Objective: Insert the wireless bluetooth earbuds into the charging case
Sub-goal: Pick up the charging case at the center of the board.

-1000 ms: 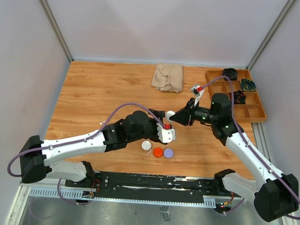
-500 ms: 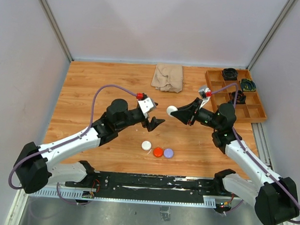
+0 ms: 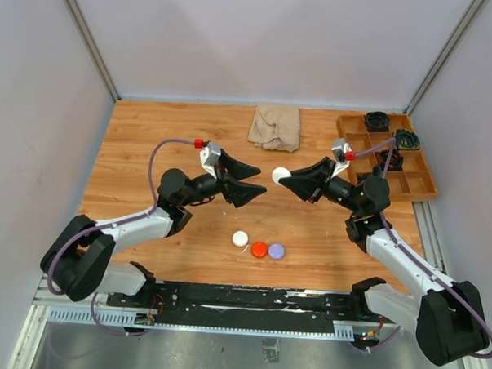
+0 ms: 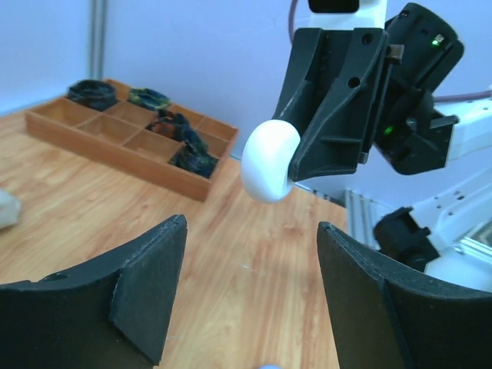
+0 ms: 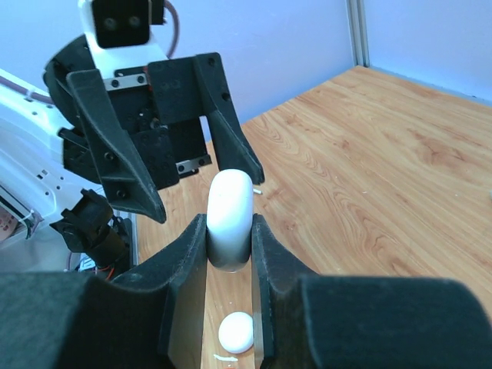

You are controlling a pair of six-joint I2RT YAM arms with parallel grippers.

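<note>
Swinging up from the pucks within a second, the left arm had raised its end effector (image 3: 258, 183) to face the right one, while the right also rose and turned a little. Nearest the arm bases, three round pucks lay in a short row on the wooden surface (image 3: 150, 131): a white puck (image 3: 240, 239), a red puck (image 3: 259, 250) and a purple puck (image 3: 276, 251), the last two touching. The right wrist camera showed a white sliver (image 5: 224, 357) just beside the white puck; whether it was an earbud could not be told.

Above and beyond them, the two end effectors met tip to tip in mid-air. The left end effector (image 4: 250, 284) stood released, its jaws spread with nothing between them. The right end effector (image 3: 283, 180) was clenched on a white round case (image 3: 280, 175), held edge-on between its fingers, clear of the surface and just in front of the left's gaping jaws.

Farther back, a crumpled beige cloth (image 3: 275, 126) lay near the rear wall, and a wooden tray (image 3: 409, 185) at the far right corner held dark bundled items in its rear compartments.
</note>
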